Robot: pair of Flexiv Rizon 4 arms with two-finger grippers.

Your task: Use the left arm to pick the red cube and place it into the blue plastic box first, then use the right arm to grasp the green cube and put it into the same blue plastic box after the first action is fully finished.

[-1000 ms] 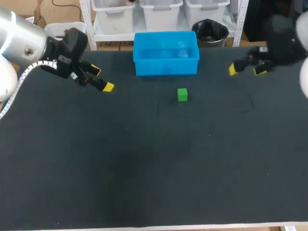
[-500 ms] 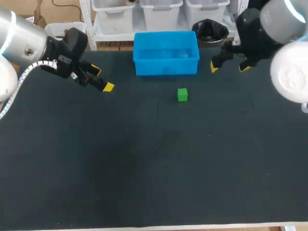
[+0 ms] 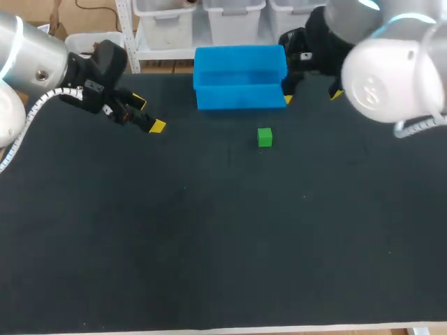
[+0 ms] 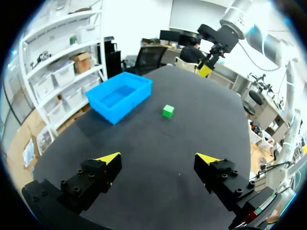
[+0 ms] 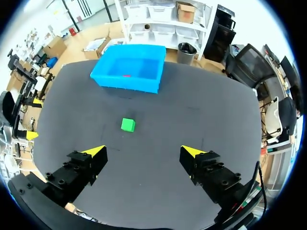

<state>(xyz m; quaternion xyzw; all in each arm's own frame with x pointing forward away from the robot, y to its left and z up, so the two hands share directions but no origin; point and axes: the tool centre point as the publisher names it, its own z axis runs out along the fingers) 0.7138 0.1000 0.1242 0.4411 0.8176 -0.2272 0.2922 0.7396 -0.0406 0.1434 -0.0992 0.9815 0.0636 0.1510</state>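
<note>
Blue plastic box (image 3: 241,96) stands at the far edge of the dark table (image 3: 209,237), its long side facing the robot. In the right wrist view a small red cube (image 5: 126,75) lies on the floor of the box, near the middle; the head view does not show it clearly. The green cube (image 3: 264,137) rests on the table just in front of the box, apart from its front wall and a little towards its right end, with nothing touching it. The right gripper (image 3: 312,96) hangs at the right end of the box, one yellow tip close to the box's front right corner and the other further out to the right; its fingers are spread wide with nothing between them. From its own camera the green cube lies ahead of the fingers, between them and the box. The left gripper (image 3: 147,115) hovers over the table to the left of the box, well apart from both the box and the green cube. Its two yellow-tipped fingers also stand wide apart and hold nothing, and in the left wrist view the cube and the box lie far ahead of them.
</note>
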